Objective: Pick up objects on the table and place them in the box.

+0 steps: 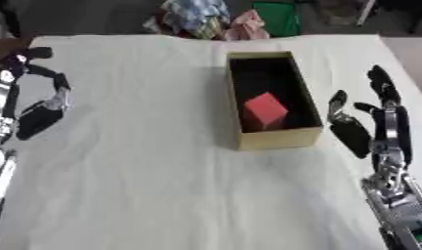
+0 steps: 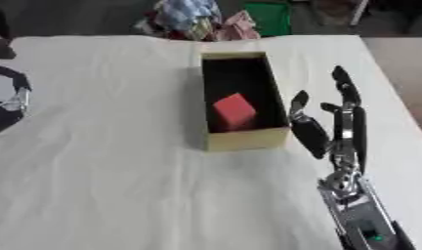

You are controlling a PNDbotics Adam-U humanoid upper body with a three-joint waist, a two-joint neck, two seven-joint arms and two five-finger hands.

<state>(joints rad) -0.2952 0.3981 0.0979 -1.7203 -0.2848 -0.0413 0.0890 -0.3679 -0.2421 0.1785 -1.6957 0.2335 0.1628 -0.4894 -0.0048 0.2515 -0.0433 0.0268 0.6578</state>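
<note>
A tan cardboard box [image 1: 277, 138] stands open near the middle of a table [image 1: 137, 185] draped in pale cloth, its long side running away from the camera. Inside, on the dark floor toward the near end, lies 1 red cube [image 1: 265, 110], tilted slightly, its lower edge hidden behind the box's near wall.

The robot's right hand [image 2: 334, 122] hangs just to the right of the box, fingers straight and pointing toward the far edge, thumb spread apart toward the box wall; it holds nothing. The thumb does not touch the box. Its silver wrist and forearm run down to the lower right corner, where they are cut off by the frame.

The left hand [image 1: 39, 105] shows at the left edge of the left eye view, well apart from the box, its dark fingers arched in a loose curve around nothing; much of the arm is cropped, and in the right eye view only a sliver of the hand remains.

Beyond the far edge of the table sits a blurred heap of coloured cloth [image 1: 206, 19] and a green object [image 1: 279, 17], neither clear enough to identify.
</note>
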